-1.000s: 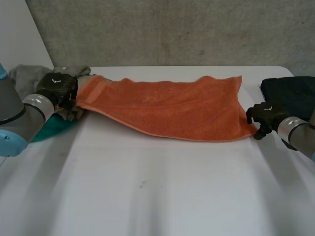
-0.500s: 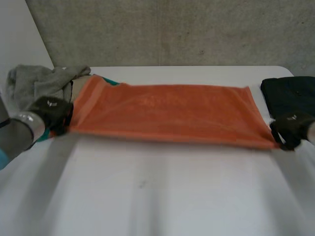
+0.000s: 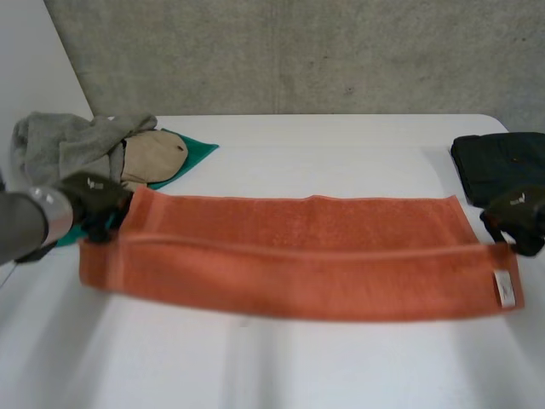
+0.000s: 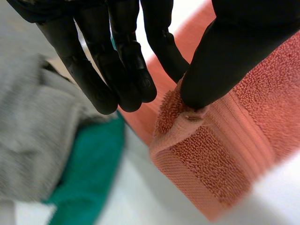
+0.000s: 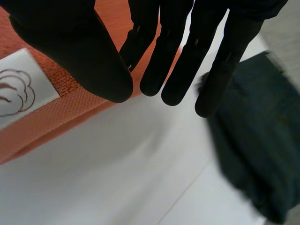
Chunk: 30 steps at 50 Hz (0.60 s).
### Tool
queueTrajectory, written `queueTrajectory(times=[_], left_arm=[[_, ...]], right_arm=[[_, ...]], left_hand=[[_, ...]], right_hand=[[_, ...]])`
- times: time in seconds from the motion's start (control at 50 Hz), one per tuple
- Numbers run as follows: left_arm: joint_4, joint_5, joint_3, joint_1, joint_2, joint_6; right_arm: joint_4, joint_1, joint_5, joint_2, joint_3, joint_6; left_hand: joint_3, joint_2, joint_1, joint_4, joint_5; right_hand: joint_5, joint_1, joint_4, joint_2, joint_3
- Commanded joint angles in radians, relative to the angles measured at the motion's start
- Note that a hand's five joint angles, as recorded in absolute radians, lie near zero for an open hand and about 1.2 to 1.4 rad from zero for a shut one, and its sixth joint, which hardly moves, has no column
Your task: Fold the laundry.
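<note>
Head view, orange towel (image 3: 298, 264): stretched long across the white table (image 3: 281, 366) between the two hands, with a lengthwise crease and a white label (image 3: 506, 290) at the end by the right hand.
Head view, left hand (image 3: 95, 198): at the left end of the towel's crease, closed on the cloth.
Head view, right hand (image 3: 518, 215): at the right end of the towel's crease, just beyond the label.
Head view, grey cloth (image 3: 60, 141): bunched beyond the towel's left end, with a tan piece (image 3: 153, 158) and a green cloth (image 3: 194, 149) beside it.
Head view, dark garment (image 3: 498, 162): beyond the towel's right end, behind the right hand.
Left wrist view, left hand (image 4: 117, 56): the thumb presses on the orange towel (image 4: 220, 154) at its side with one finger behind the cloth, pinching it. The other fingers are straight and close together beside the towel.
Left wrist view, grey cloth (image 4: 33, 140): off the towel's corner, lying over the green cloth (image 4: 84, 187).
Right wrist view, right hand (image 5: 178, 47): the thumb lies on the orange towel (image 5: 70, 112) and meets the nearest finger at its edge, pinching it. The remaining fingers are straight, side by side, past the towel's edge.
Right wrist view, white label (image 5: 16, 93): on the towel, just beside the thumb.
Right wrist view, dark garment (image 5: 253, 150): apart from the towel, beyond the fingertips.
</note>
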Motion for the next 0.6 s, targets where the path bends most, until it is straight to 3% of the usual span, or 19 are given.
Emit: queueTrajectory(times=[0.02, 0.22, 0.32, 0.34, 0.36, 0.38, 0.4, 0.48, 0.6], left_arm=[[0.035, -0.103, 0.245, -0.050, -0.146, -0.113], [0.033, -0.215, 0.546, -0.122, -0.361, -0.145], [0.035, -0.246, 0.687, -0.148, -0.482, -0.148], [0.035, -0.244, 0.705, -0.151, -0.499, -0.151], [0.035, -0.241, 0.719, -0.154, -0.513, -0.152], [0.033, -0.237, 0.745, -0.162, -0.537, -0.159], [0.033, -0.239, 0.758, -0.168, -0.546, -0.157], [0.016, -0.261, 0.785, -0.195, -0.547, -0.178], [0.018, -0.252, 0.619, -0.200, -0.384, -0.246]], right_arm=[[-0.183, 0.054, 0.057, 0.116, -0.152, 0.123], [-0.336, 0.150, 0.133, 0.280, -0.379, 0.240], [-0.356, 0.190, 0.207, 0.429, -0.548, 0.240], [-0.353, 0.193, 0.216, 0.449, -0.568, 0.239], [-0.345, 0.200, 0.238, 0.478, -0.597, 0.236], [-0.323, 0.215, 0.286, 0.519, -0.647, 0.231], [-0.306, 0.224, 0.313, 0.538, -0.673, 0.231], [-0.185, 0.235, 0.362, 0.558, -0.747, 0.254], [-0.007, 0.206, 0.257, 0.394, -0.637, 0.407]], left_hand=[[0.206, 0.199, 0.239, 0.202, 0.225], [0.206, 0.199, 0.239, 0.202, 0.225], [0.206, 0.199, 0.239, 0.202, 0.225], [0.206, 0.199, 0.239, 0.202, 0.225], [0.102, 0.095, 0.134, 0.098, 0.120], [-0.733, -0.740, -0.701, -0.737, -0.715], [-1.015, -1.022, -0.983, -1.020, -0.997], [-1.015, -1.022, -0.983, -1.020, -0.997], [-1.015, -1.022, -0.983, -1.020, -0.997]], right_hand=[[0.195, 0.277, 0.200, 0.217, 0.208], [0.195, 0.277, 0.200, 0.217, 0.208], [0.195, 0.277, 0.200, 0.217, 0.208], [-0.052, 0.029, -0.048, -0.030, -0.039], [-0.668, -0.587, -0.663, -0.646, -0.655], [-1.026, -0.945, -1.022, -1.004, -1.014], [-0.982, -0.900, -0.977, -0.960, -0.969], [-1.026, -0.945, -1.022, -1.004, -1.014], [-1.026, -0.945, -1.022, -1.004, -1.014]])
